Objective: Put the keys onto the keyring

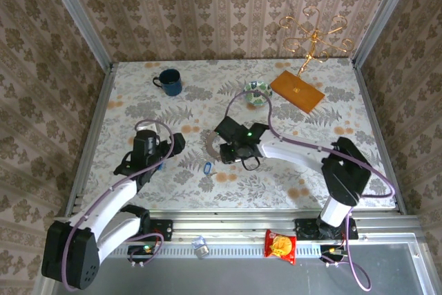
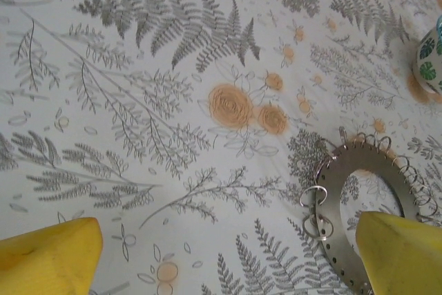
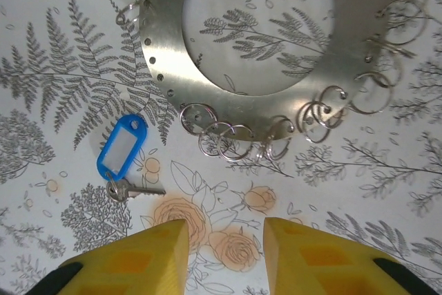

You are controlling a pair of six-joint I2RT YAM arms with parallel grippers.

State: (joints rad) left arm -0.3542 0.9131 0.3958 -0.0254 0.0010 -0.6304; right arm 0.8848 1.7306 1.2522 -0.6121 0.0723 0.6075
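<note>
One key [image 3: 123,146], blue-tagged, lies flat on the table [image 3: 55,46] just beside the ring [image 3: 166,53], clear of its rim and hooked to nothing. Your right gripper [image 3: 224,240] hangs above the table close to both, its yellow fingers [image 3: 124,260] a moderate gap apart with nothing between them. Your left gripper [image 2: 228,257] hovers at the ring's other side, spread wide and empty, with one fingertip over the ring's edge in its wrist view.

Small split rings [image 3: 228,139] fringe the ring's rim, and on the stretch you can see, none carries a key. By that reading the job has barely begun. No key is threaded, and the one in sight has yet to be picked up, brought to a split ring and worked on. A second key can't be placed with certainty; a blue speck by the left gripper in the top view is too small to call.

Two containers stand toward the back of the table, apart from the work. The mug [image 1: 168,82] shows a dark interior, and you can't read its contents. The bowl [image 1: 256,92], green-patterned, sits nearer the ring; what it holds, if anything, can't be told.
</note>
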